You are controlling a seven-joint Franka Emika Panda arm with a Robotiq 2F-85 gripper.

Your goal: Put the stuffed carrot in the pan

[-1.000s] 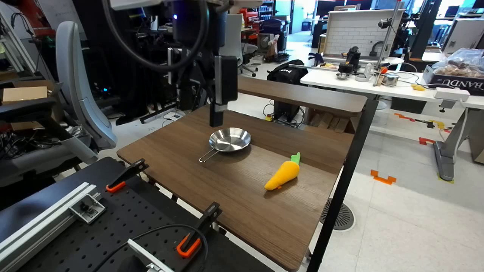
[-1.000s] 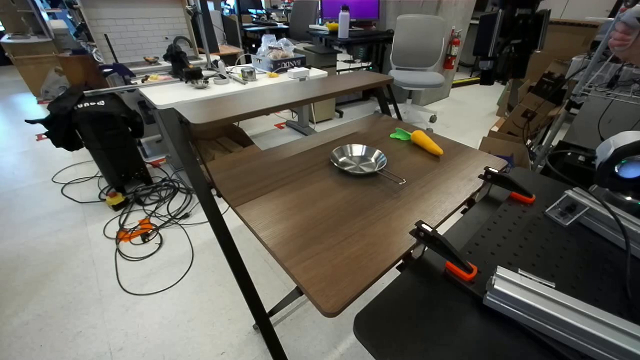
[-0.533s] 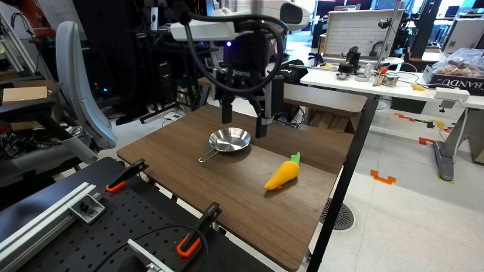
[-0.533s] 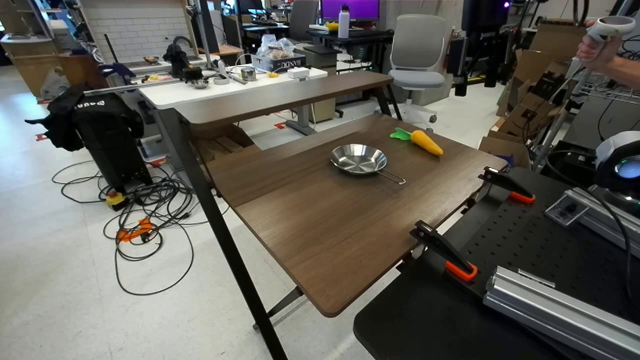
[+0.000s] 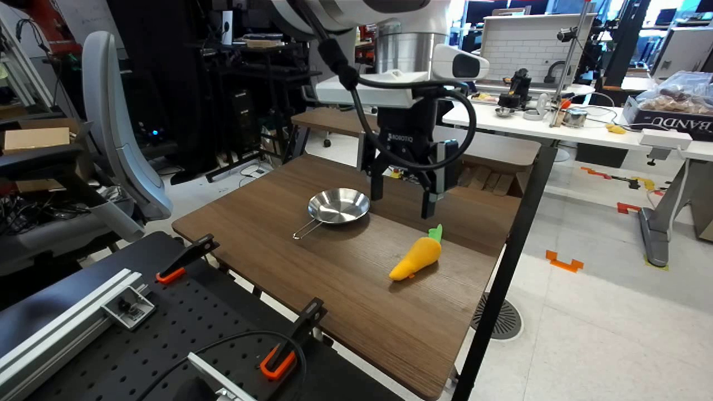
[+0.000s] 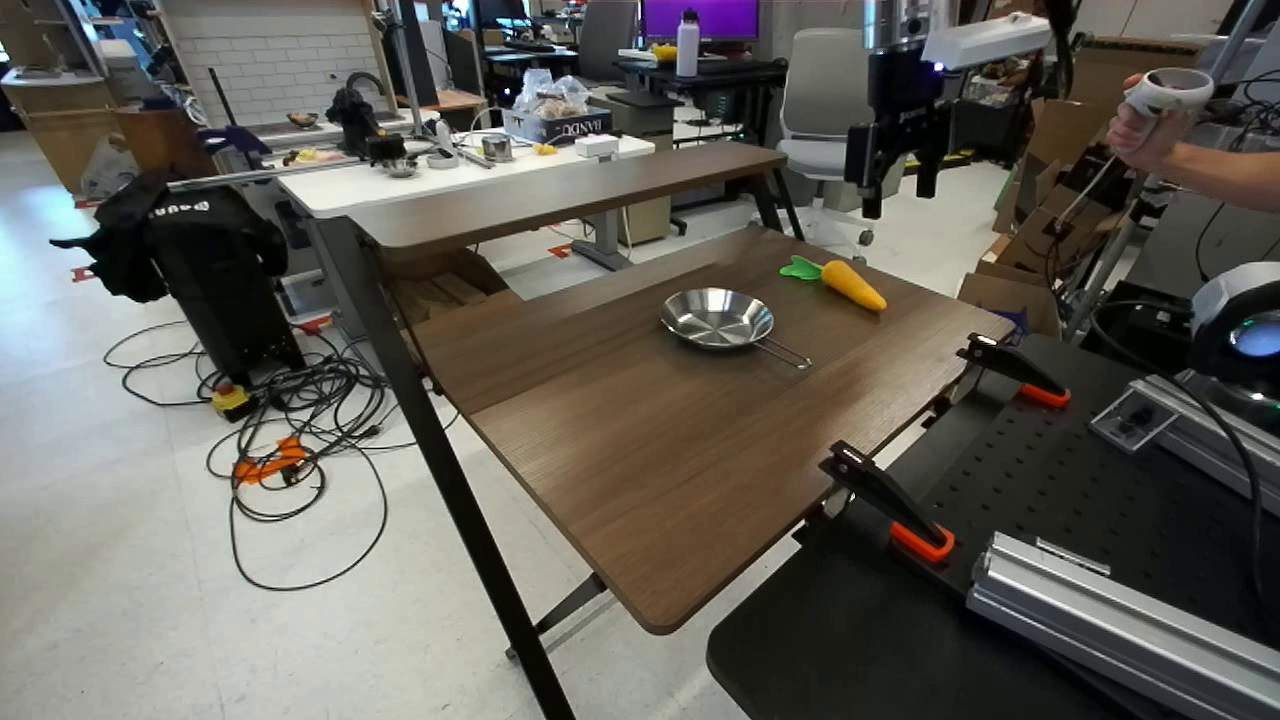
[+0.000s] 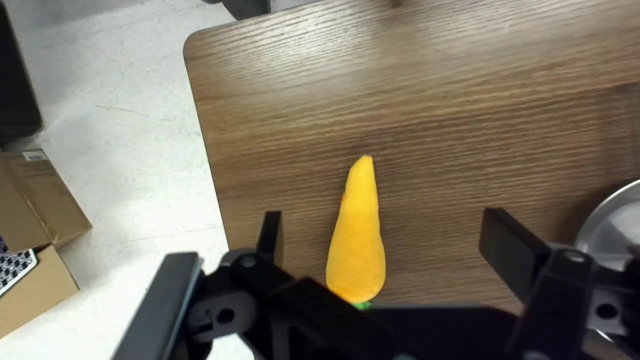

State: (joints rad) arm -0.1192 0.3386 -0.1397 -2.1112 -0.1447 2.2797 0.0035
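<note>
The stuffed carrot [image 5: 419, 258] lies on the brown table in both exterior views [image 6: 850, 285], yellow-orange with a green top. The shiny pan [image 5: 338, 206] stands beside it, apart, with its thin wire handle; it also shows in an exterior view [image 6: 717, 318]. My gripper [image 5: 402, 199] is open and empty above the table, higher than the carrot; an exterior view shows it too [image 6: 900, 195]. In the wrist view, the carrot [image 7: 356, 245] appears between the spread fingers [image 7: 382, 225], nearer the left one, its green top mostly hidden. The pan [image 7: 607, 230] is cut off at the right edge.
The brown table [image 5: 267, 262] has a raised shelf [image 6: 580, 195] along its back and a slanted black leg [image 5: 496, 284] at one side. Black clamps with orange pads [image 5: 295, 340] hold its front edge to a black perforated board [image 5: 184, 334].
My gripper has come from near the pan across toward the carrot, turned, and come lower in an exterior view. The carrot and pan have not moved. A person's hand with a controller has come into view.
</note>
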